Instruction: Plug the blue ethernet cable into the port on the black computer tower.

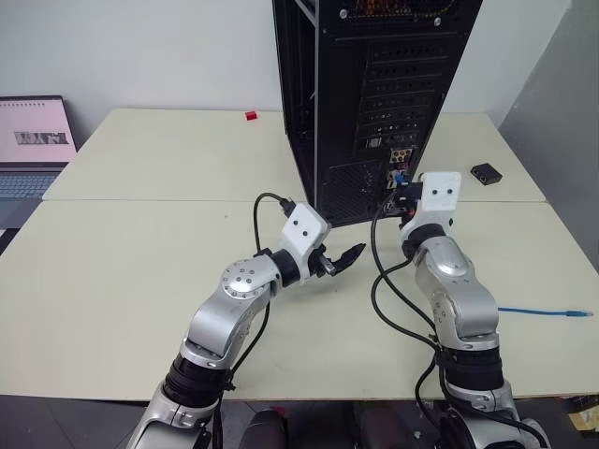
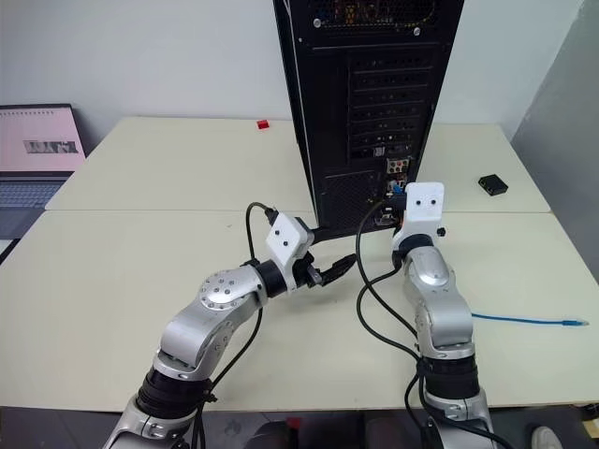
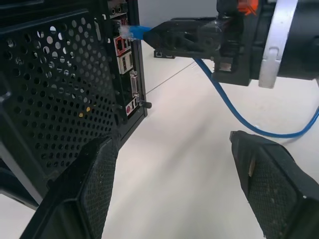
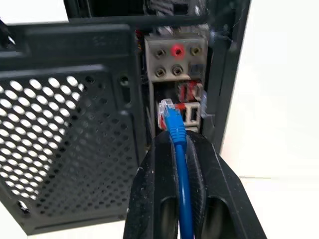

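Observation:
The black computer tower (image 1: 374,94) stands on the table with its rear facing me. My right gripper (image 4: 179,139) is shut on the blue ethernet cable (image 4: 182,189) just behind its clear plug (image 4: 167,112). The plug's tip hovers close in front of the rear connector panel (image 4: 175,64), below the round audio jacks and beside red-trimmed sockets. I cannot tell which of these is the port. The cable's loose end trails across the table (image 1: 543,311) at the right. My left gripper (image 1: 342,260) stands open and empty, low by the tower's perforated rear (image 3: 60,89), left of the right gripper (image 3: 184,35).
A small black box (image 1: 486,173) lies on the table right of the tower. A small red object (image 1: 251,116) sits at the far side, and a laptop (image 1: 33,140) is at the far left. Black robot cables (image 1: 384,281) loop between my arms.

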